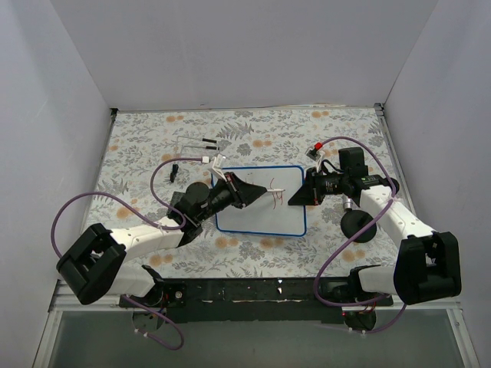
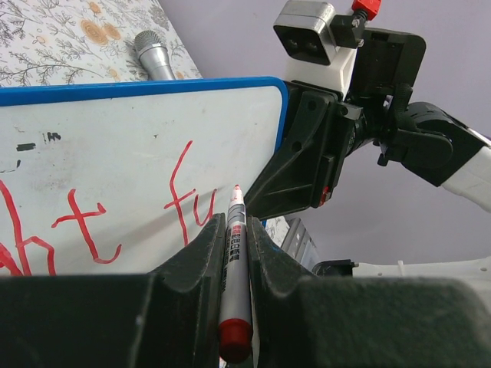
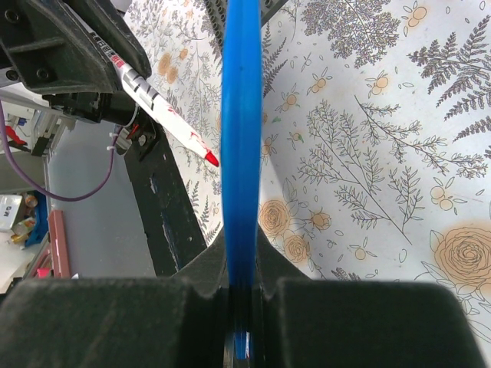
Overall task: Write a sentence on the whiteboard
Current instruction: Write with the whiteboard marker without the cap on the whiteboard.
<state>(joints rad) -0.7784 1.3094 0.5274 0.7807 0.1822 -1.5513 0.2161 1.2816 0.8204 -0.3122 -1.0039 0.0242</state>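
L gripper is clamping a slim red-tipped marker, tip near the sentence, thin red strokes. R gripper is pinching the flat whiteboard by its smooth blue rim, mid floral cloth.

You see whiteboard: smooth white face, slight sheen, blue plastic-looking rim. Your left tool and right tool: matt black plastic, faintly grainy. Your marker: glossy white plastic barrel. Your desk: matt floral-print cover.
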